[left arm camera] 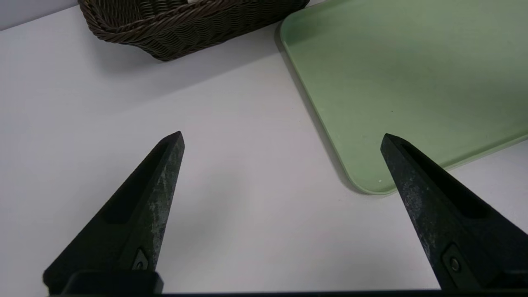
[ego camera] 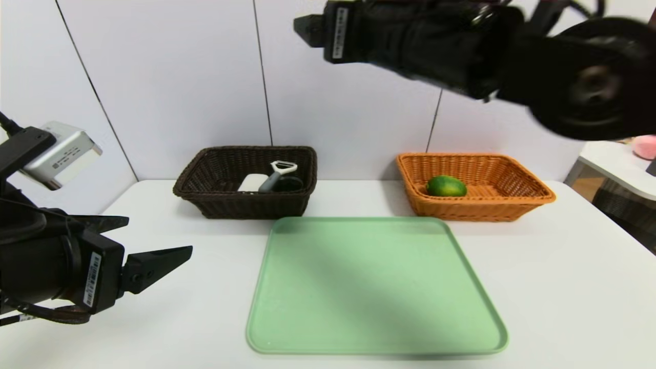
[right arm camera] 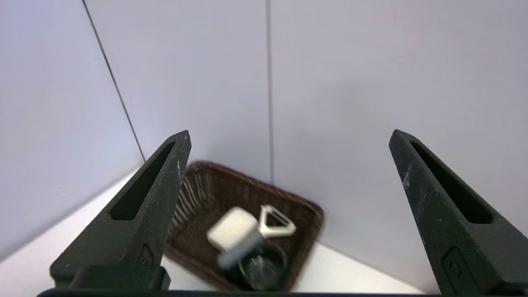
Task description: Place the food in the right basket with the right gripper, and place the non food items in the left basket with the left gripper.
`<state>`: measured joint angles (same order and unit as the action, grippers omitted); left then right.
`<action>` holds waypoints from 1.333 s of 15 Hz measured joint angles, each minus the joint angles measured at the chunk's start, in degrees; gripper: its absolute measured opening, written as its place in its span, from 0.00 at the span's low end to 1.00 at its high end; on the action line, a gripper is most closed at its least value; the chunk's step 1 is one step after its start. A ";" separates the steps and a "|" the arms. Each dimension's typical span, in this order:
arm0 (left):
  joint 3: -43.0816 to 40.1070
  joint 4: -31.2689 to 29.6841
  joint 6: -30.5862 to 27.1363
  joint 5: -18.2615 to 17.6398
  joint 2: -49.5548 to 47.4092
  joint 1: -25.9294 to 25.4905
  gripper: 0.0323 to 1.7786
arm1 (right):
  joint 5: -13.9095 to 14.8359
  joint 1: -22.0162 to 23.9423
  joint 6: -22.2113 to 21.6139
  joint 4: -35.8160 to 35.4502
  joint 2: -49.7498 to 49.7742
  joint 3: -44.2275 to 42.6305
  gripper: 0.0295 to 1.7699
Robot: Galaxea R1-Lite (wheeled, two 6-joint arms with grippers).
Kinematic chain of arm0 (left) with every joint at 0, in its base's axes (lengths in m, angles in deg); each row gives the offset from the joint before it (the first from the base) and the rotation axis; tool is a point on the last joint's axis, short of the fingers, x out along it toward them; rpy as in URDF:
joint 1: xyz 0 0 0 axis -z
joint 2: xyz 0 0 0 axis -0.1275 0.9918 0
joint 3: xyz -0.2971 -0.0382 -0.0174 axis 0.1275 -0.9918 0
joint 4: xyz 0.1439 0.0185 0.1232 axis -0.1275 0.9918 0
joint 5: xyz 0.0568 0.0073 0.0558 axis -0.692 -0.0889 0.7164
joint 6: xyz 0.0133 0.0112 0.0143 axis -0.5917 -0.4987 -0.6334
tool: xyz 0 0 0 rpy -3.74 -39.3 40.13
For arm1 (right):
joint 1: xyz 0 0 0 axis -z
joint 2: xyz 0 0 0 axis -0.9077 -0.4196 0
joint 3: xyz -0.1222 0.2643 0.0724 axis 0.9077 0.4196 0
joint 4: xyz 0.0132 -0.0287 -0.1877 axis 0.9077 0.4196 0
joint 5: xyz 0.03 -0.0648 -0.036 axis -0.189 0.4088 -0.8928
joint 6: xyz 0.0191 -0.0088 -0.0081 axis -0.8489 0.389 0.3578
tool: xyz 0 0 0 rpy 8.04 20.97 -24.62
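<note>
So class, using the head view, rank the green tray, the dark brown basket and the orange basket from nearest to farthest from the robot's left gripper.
From the left gripper, low at the table's left:
1. Green tray, just to its right, at the table's middle.
2. Dark brown basket, farther back, toward the wall.
3. Orange basket, far across on the right, holding the green fruit.

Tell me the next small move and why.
Probably just park the right gripper, raised and open: the green fruit lies in the orange basket, the peeler, white block and cup in the dark basket; the tray holds nothing.
</note>
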<state>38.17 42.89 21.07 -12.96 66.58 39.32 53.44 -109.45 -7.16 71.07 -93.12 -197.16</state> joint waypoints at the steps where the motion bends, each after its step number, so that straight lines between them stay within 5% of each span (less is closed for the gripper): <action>1: 0.00 0.04 -0.02 0.00 -0.24 -0.02 0.95 | 0.22 1.51 0.05 6.28 4.33 1.79 0.94; 6: -0.13 0.59 -0.09 -0.04 -1.68 0.00 0.95 | -2.12 15.14 0.06 44.14 22.86 9.98 0.95; 10: -0.24 3.23 -0.02 1.32 -3.95 -0.20 0.95 | -11.67 30.43 -0.02 67.02 29.57 17.58 0.96; 13: -0.46 5.85 -0.07 1.93 -6.60 -3.25 0.95 | -18.25 38.12 0.66 73.34 32.26 26.47 0.96; 20: -0.49 7.31 -0.29 1.78 -12.81 -16.63 0.95 | -13.48 41.87 0.48 73.80 43.22 34.05 0.96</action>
<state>37.68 50.21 20.78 -11.18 53.77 22.70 39.96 -67.58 -6.68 144.88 -49.91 -163.11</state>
